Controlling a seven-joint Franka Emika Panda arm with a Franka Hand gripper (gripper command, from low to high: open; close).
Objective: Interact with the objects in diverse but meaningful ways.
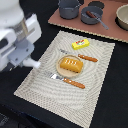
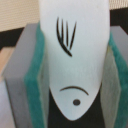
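While my wrist view is filled almost wholly by it, I can see the gripper (image 2: 75, 70) clenched on the white toy fish, a flat piece with dark marks, pinched between the 2 green-padded fingers (image 2: 36, 75). In the exterior view the arm sits at the exterior view's left, and the white toy fish's tip pokes out just over the edge of the woven placemat (image 1: 95, 85); I cannot tell whether it touches the mat.

Moving outward, the tan plate (image 1: 60, 71) lies near the middle of the placemat with the orange bread loaf (image 1: 70, 64) on it. 1 piece of orange-handled cutlery (image 1: 70, 82) lies just beside the plate on the near side, and a 2nd piece (image 1: 84, 57) on the far side. The yellow box (image 1: 80, 44) rests a little beyond that, also on the mat.

Well apart, on the brown board (image 1: 60, 17) at the back of the surface, I see a grey pot (image 1: 68, 9), the small grey pan (image 1: 92, 16) with what looks like the brown sausage (image 1: 92, 14) inside, and a bowl (image 1: 123, 16) at the exterior view's right edge.

By my judgement, 1 pick-up is done: the toy fish is in hand. What is left is to use it meaningfully, perhaps at the loaf or the pan, and set it down.
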